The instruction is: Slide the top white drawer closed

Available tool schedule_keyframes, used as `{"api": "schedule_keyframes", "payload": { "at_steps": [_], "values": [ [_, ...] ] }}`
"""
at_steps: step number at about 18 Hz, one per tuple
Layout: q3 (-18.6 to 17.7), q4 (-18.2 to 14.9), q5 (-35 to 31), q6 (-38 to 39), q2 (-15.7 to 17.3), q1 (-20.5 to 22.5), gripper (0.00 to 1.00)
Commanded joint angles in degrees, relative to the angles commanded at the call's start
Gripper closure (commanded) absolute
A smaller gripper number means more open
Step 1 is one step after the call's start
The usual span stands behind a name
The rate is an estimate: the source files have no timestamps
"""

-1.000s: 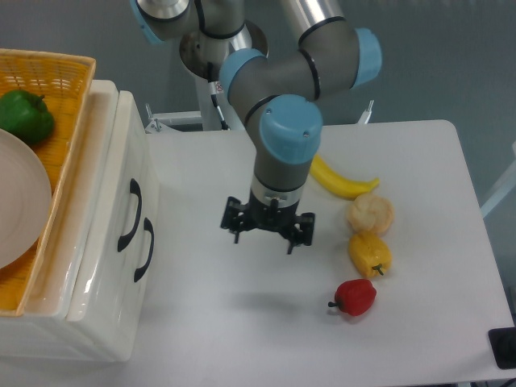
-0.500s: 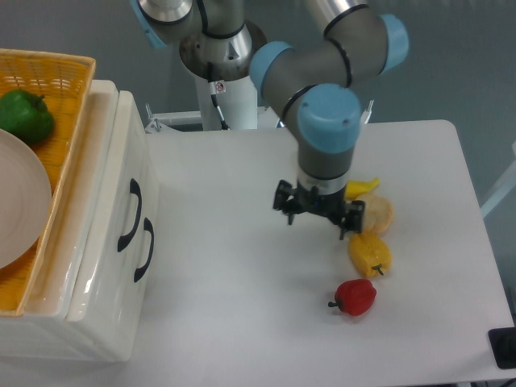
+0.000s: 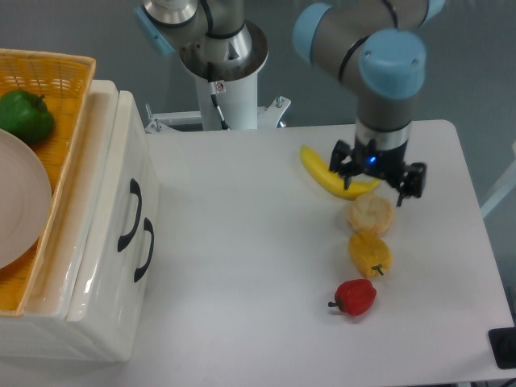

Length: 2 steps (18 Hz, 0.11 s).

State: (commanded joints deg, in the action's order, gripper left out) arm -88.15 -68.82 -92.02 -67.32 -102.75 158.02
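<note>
**Top drawer flush with the cabinet, arm over the fruit**

At the far left an orange wicker basket (image 3: 68, 89) sits on top of the white cabinet (image 3: 97, 322), holding a green pepper (image 3: 26, 115) and part of a white plate (image 3: 20, 210). Below it, the top white drawer (image 3: 131, 173) lies level with the cabinet front, its curved black handle (image 3: 131, 215) just beside the handle of the lower white drawer (image 3: 145, 250).

The white bench (image 3: 242, 266) stretches to the right. On it a yellow banana (image 3: 329, 176) lies near the back, with a pale round bread roll just in front of it, then a yellow pepper (image 3: 369, 254) and a red pepper (image 3: 355, 297) in a line toward the front edge.

The gripper (image 3: 377, 171) hangs over the banana's right end, well apart from the cabinet. Its fingers (image 3: 416, 182) stand spread apart and hold nothing.
</note>
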Motion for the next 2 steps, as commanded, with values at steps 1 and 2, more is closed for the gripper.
{"api": "schedule_keyframes", "payload": {
  "at_steps": [1,2],
  "values": [
    [0.0,-0.44,0.09,-0.09,0.27,0.7,0.0],
    [0.09,-0.61,0.26,-0.09,0.7,1.58,0.0]
  ]
}}
